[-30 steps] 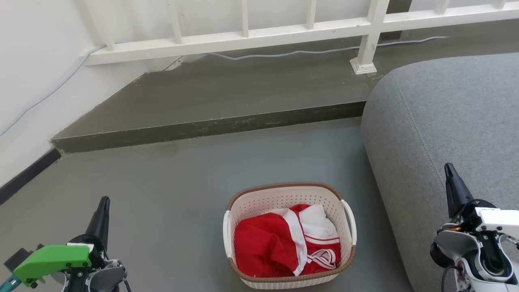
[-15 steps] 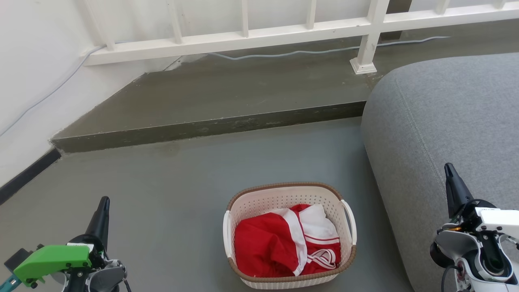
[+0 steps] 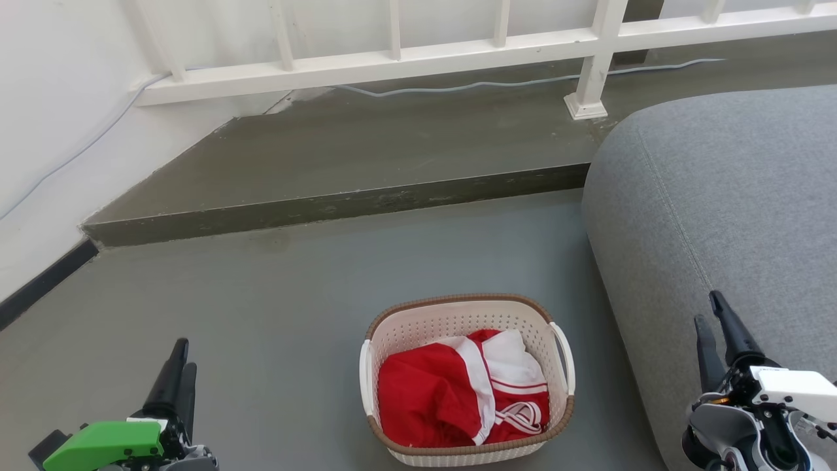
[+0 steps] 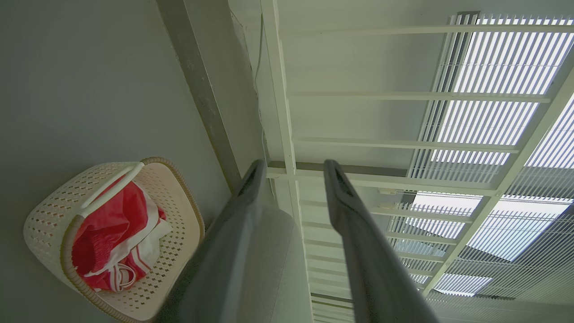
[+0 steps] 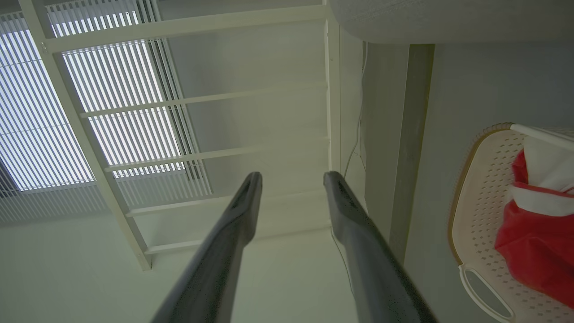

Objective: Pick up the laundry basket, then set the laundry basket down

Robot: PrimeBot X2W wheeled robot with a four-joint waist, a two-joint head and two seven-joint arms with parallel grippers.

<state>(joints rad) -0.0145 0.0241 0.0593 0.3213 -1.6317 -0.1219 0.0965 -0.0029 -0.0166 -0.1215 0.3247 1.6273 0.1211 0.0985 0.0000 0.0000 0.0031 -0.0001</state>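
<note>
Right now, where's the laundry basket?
Head view, bottom centre: laundry basket on the floor between left gripper and right gripper, beside the grey sofa.

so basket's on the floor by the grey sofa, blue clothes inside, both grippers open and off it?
No: the clothes in the laundry basket are red and white, not blue; the head view shows it. The rest holds: basket on the floor by the grey sofa, left gripper and right gripper open and off it.
</note>
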